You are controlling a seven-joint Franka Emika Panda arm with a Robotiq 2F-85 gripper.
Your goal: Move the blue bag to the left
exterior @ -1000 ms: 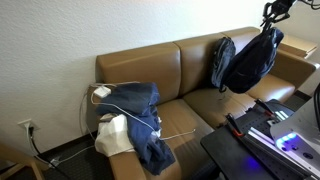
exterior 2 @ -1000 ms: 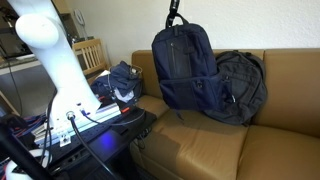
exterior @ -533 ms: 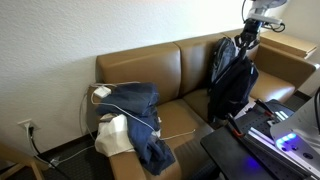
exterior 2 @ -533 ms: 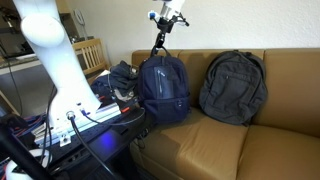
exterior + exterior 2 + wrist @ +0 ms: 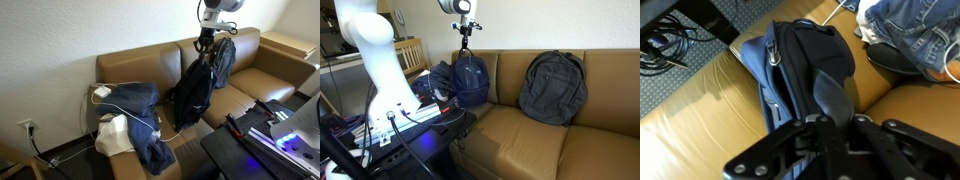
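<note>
Tan leather sofa worktop (image 5: 140,65): unmoved. Task item, large dark navy fabric backpack (image 5: 192,95), hangs by top loop at sofa middle, near rumpled blue denim clothing (image 5: 140,110). It is apart from smaller grey-blue backpack (image 5: 553,88); half second ago just beside it. Tool (image 5: 207,42) clamped on loop, shifted with bag.

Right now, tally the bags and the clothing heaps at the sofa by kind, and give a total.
Backpacks: 2 (blue bag, grey backpack)
Denim clothing heap: 1
Total: 3
</note>
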